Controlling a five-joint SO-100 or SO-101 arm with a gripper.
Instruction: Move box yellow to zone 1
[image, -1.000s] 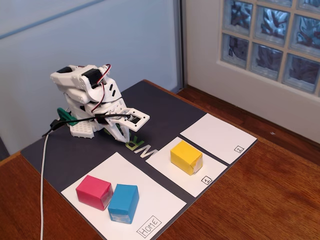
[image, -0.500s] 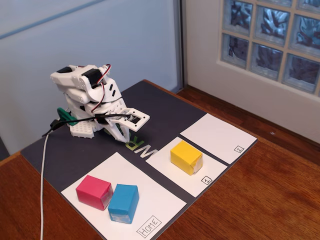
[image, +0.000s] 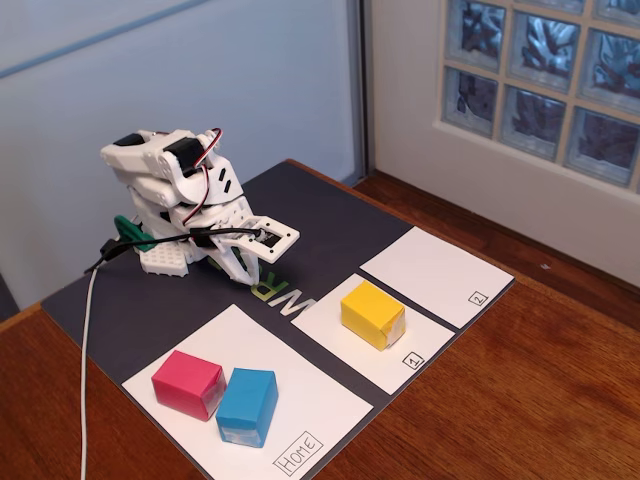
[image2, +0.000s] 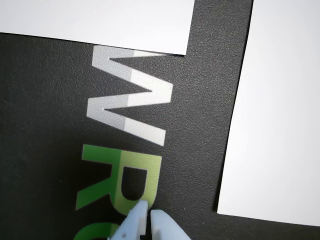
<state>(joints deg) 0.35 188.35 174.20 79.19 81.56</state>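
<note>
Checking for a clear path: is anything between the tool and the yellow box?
Nothing visible. The tool sits folded over the dark mat, with only bare mat between it and the yellow box, which already rests on zone 1.

Arm (image: 180, 195): white plastic shell segments with black motor blocks showing between them, a red wire looping over the top at 12 o'clock, and a green clamp (image: 130, 232) at its 9 o'clock side. A white cable (image: 88, 330) trails off toward 6 o'clock. Gripper (image: 262, 252): white, with one open-frame finger and pale pointed tips.
</note>
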